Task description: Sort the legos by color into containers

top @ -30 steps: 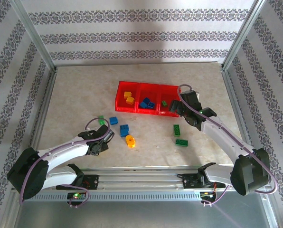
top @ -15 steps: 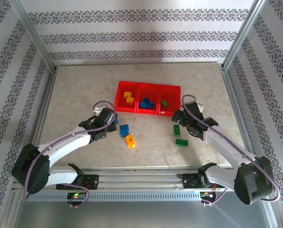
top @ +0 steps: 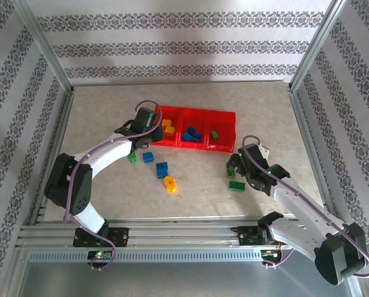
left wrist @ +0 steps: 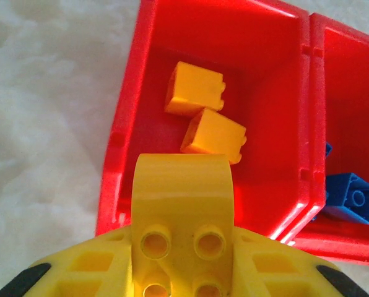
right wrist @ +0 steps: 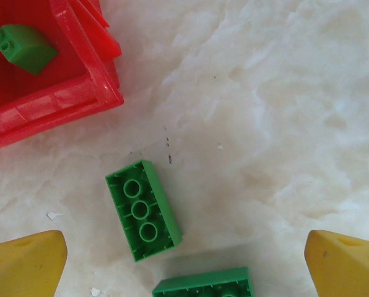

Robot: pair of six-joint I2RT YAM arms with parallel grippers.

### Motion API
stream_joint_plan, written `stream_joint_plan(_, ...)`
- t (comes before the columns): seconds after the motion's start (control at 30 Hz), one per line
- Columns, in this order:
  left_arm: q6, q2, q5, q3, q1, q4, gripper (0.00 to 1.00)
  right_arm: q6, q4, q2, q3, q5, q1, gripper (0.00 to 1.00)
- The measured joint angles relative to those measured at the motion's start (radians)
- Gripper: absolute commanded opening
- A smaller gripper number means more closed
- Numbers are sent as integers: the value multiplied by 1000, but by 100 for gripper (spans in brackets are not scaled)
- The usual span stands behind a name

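At left compartment of red tray (left wrist: 119, 124), left tool (left wrist: 181, 266) clamped on yellow lego (left wrist: 181, 192); right tool (right wrist: 184, 263) gaping above green lego (right wrist: 143, 209).

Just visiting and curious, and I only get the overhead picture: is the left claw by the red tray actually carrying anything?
Observer: Yes, the left gripper is shut on a yellow brick, studs facing its wrist camera.
Operator: Is it over the tray?
Observer: It overlaps the near wall of the end compartment of the red tray, where two yellow-orange bricks lie.
Operator: And the right claw?
Observer: The right gripper is open above a green brick lying hollow side up.
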Motion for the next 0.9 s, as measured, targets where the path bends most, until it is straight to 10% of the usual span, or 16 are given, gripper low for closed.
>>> stream_joint_plan(0.9, 130, 242, -77, 256, 13, -126, 45, -14, 22, 228, 25, -10, 80, 90)
